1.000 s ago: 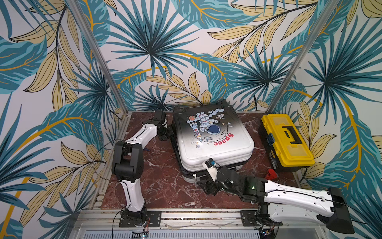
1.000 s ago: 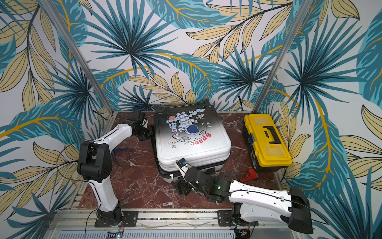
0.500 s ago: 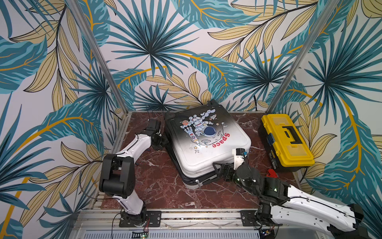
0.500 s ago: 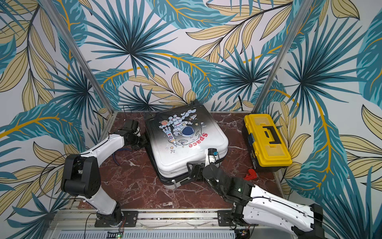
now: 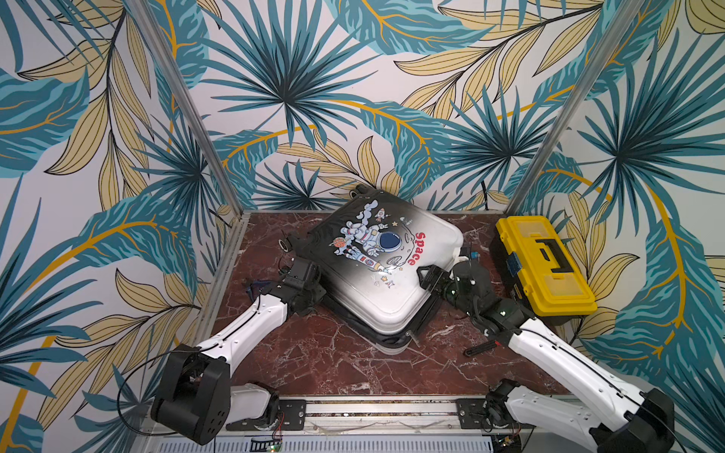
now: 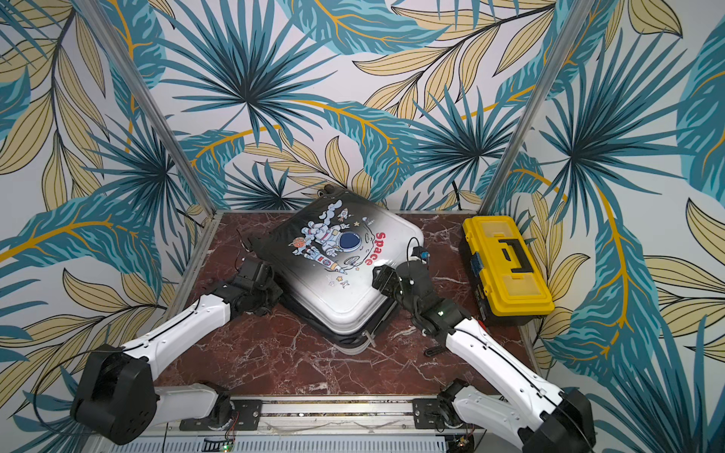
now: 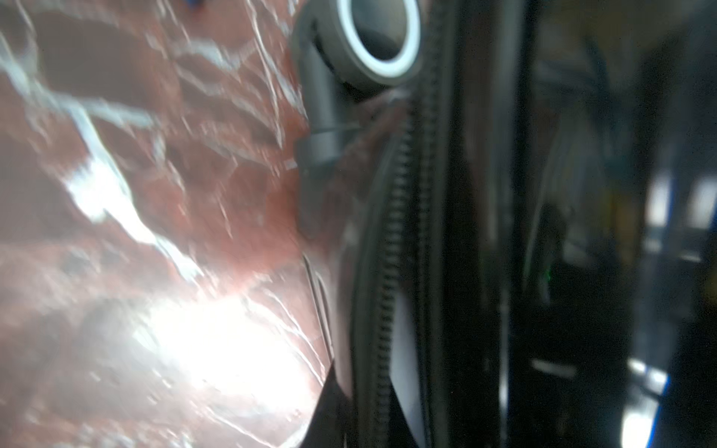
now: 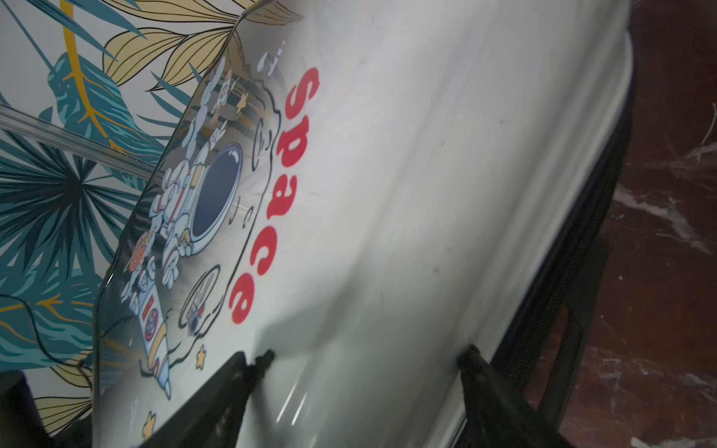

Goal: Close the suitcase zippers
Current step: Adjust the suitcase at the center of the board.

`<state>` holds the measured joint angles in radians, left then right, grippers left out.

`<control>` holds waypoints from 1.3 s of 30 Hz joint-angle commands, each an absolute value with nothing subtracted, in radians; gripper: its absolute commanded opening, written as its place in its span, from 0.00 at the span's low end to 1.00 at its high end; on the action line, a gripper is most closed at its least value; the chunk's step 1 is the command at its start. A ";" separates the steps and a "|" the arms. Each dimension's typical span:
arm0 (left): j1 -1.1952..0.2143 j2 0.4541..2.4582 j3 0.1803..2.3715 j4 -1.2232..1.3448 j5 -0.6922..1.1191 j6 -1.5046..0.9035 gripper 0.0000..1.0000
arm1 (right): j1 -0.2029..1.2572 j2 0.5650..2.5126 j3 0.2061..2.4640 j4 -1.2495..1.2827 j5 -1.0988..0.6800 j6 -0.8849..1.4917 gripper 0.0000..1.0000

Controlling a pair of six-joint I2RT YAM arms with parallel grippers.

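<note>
The suitcase [image 5: 386, 274] [image 6: 337, 270] lies flat and turned diagonally on the marble table in both top views, astronaut print up. Its dark zipper band [image 7: 392, 271] runs past a white-rimmed wheel [image 7: 378, 38] in the blurred left wrist view. My left gripper [image 7: 372, 419] [image 5: 316, 298] presses against the case's left side, jaws narrow on either side of that band. My right gripper [image 8: 368, 353] [image 5: 435, 280] stands open at the case's right edge, fingertips [image 8: 267, 355] resting on the white shell. A small metal pull [image 5: 412, 337] hangs at the front corner.
A yellow toolbox [image 5: 543, 262] [image 6: 506, 266] stands close to the right of my right arm. A small black and red tool [image 5: 480, 348] lies on the table [image 5: 314, 364] by the right forearm. Walls and metal posts close in the back and sides.
The suitcase has turned counterclockwise on the table. My left gripper has slid from its back left corner forward along the side. My right gripper has moved from the front edge to the right edge.
</note>
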<state>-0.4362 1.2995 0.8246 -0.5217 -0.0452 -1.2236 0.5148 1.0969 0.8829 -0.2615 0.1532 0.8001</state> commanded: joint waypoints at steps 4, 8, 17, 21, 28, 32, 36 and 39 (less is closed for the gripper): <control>-0.683 1.287 0.891 -0.302 0.054 -1.394 0.20 | 0.389 1.312 0.990 -0.156 -0.256 0.591 0.83; -0.751 1.353 0.967 -0.295 0.018 -1.432 0.25 | 0.319 1.413 1.076 -0.171 -0.354 0.512 0.81; -0.774 1.372 1.003 -0.383 -0.030 -1.275 0.63 | 0.242 1.538 1.250 -0.429 -0.269 0.192 0.85; -0.751 1.304 1.050 -0.550 -0.128 -1.024 0.76 | 0.210 1.521 1.274 -0.485 -0.249 0.087 0.86; -0.609 1.196 1.154 -0.729 -0.243 -0.004 0.84 | 0.199 1.422 1.283 -0.607 -0.388 -0.128 0.86; -0.463 1.248 1.243 -0.842 -0.271 0.471 0.82 | 0.199 1.380 1.283 -0.693 -0.500 -0.229 0.86; -0.292 1.300 1.345 -0.861 -0.116 0.737 0.81 | 0.200 1.347 1.272 -0.761 -0.577 -0.309 0.86; -0.224 1.404 1.486 -0.924 -0.129 0.871 0.81 | 0.199 1.333 1.274 -0.787 -0.614 -0.340 0.86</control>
